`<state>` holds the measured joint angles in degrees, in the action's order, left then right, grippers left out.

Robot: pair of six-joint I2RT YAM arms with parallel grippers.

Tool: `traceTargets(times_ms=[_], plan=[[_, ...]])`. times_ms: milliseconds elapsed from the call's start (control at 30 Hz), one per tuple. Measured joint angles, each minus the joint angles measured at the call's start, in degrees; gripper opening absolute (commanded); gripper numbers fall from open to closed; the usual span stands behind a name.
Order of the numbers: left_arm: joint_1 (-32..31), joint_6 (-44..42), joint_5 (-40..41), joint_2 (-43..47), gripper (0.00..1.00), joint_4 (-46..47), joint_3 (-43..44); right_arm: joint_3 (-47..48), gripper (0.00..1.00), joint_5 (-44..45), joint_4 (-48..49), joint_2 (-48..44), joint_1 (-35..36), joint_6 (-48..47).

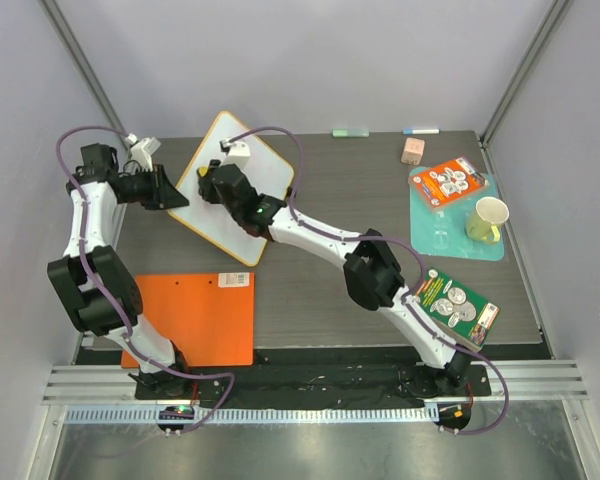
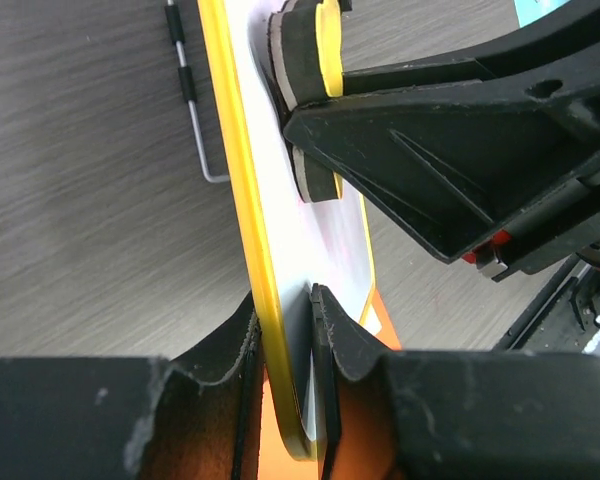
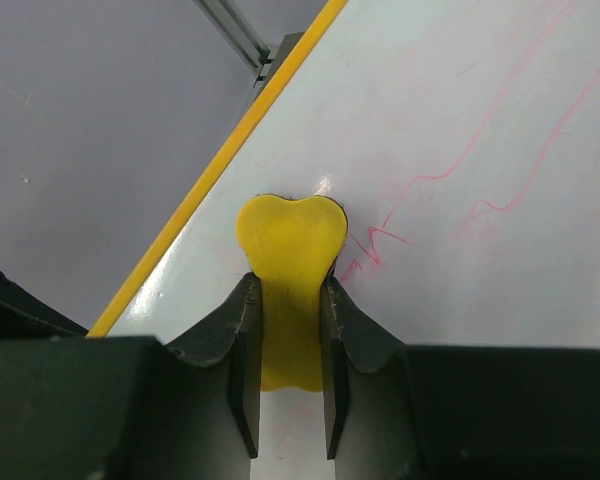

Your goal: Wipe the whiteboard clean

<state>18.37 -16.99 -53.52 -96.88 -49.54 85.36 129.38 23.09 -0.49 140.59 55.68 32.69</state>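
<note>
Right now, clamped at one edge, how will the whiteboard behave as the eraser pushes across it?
Likely stiff: the whiteboard looks thin but flat and unbent under the eraser. Its glossy face probably lets the eraser glide. Held only at the rim by the left gripper, it may pivot or slip under sideways strokes.

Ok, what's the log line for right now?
left claw: grips whiteboard rim | right claw: presses yellow eraser on it | pink marks: showing
</note>
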Motion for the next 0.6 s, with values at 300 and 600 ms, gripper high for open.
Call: traceTargets(times_ms=[300,600], plan=[[-0.8,0.5,-0.5,0.2,0.00,1.4,0.0,2.4,0.01,-2.2,-0.6,2.3,-6.0,5.9],[-1.2,0.7,-0.3,0.8,0.00,0.8,0.0,4.3,0.01,-4.3,-0.1,4.7,-8.9,5.6]])
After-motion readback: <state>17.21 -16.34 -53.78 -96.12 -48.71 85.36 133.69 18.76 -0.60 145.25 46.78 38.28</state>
